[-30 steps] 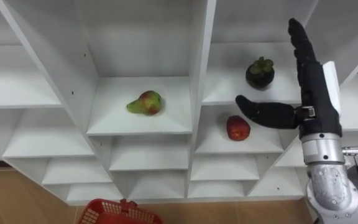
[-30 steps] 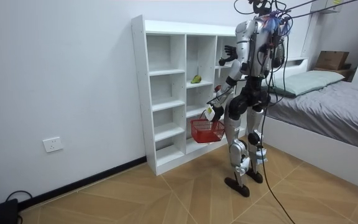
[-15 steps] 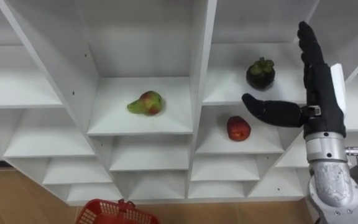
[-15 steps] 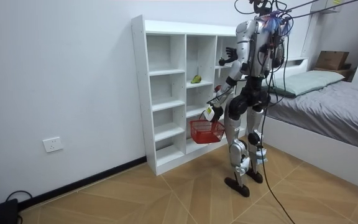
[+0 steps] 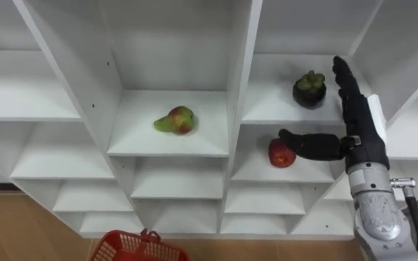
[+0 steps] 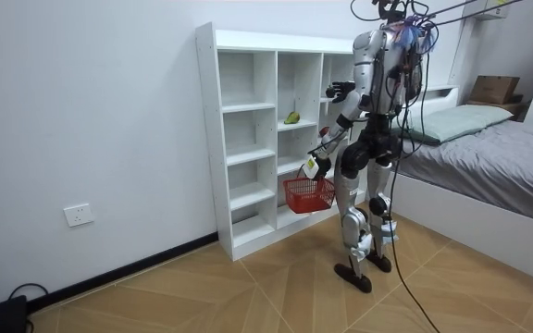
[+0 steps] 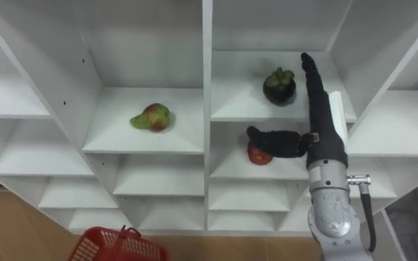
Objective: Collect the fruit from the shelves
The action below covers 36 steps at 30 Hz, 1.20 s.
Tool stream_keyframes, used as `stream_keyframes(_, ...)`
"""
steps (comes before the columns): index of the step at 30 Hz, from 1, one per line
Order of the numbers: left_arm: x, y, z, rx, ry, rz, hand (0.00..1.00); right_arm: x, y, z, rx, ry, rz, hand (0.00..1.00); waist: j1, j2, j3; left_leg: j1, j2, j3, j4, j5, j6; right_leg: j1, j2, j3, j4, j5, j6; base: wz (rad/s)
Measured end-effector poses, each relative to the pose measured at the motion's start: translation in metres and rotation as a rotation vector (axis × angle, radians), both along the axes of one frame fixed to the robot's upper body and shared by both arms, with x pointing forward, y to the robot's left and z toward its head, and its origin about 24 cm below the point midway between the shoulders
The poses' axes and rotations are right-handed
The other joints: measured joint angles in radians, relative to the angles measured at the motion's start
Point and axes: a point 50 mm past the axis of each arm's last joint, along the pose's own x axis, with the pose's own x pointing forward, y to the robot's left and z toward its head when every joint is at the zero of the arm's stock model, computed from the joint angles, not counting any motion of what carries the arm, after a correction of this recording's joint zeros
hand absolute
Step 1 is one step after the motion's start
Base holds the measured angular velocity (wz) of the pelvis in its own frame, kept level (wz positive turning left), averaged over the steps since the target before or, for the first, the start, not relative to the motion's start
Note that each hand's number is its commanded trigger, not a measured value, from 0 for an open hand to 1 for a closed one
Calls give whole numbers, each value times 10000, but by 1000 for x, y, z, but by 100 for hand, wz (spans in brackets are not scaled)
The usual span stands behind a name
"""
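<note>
The robot's right hand (image 5: 358, 138) is reaching into the white wooden closet (image 5: 242, 72), fingers straight and released. Its thumb is stretching just over the round red apple (image 5: 280, 155), and its fingertips are pointing up beside the dark purple mangosteen (image 5: 309, 90) one shelf higher.

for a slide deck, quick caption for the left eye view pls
Open right hand poised at the mangosteen in the white closet, red fruit one shelf below.

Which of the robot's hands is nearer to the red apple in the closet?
Right. The right hand is raised open beside the mangosteen, one shelf above the red apple; the left hand hangs low at the red basket, well below.
</note>
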Motion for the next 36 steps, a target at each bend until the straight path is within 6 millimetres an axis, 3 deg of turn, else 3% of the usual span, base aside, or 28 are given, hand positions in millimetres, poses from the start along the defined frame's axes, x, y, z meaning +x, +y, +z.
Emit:
stream_keyframes(9,3,-1,0,-17,-21,-34,100,18,12,4,744,-49,430,0,33,-132,51,17,-2,-47,-6,2,-4,40,2,-66,-6,0,0,0)
stream_keyframes(13,5,-1,0,7,-41,-21,100,23,14,5,728,-28,588,0,224,-129,57,9,0,-53,-5,2,-4,38,1,-81,-10,0,0,0)
stream_keyframes(19,4,-1,-2,13,270,17,100,25,14,4,992,134,536,0,242,-79,86,15,-2,-57,4,6,-8,53,0,-78,-10,0,0,0)
stream_keyframes(29,2,-1,-4,28,599,67,100,27,13,5,1385,230,552,0,219,30,29,46,-3,-70,24,11,-14,93,-2,-85,-5,1,-1,0)
stream_keyframes(36,4,-2,-4,4,691,166,100,32,13,3,1371,437,532,0,206,101,44,171,0,-59,31,16,-17,183,-3,-65,5,4,-7,0)
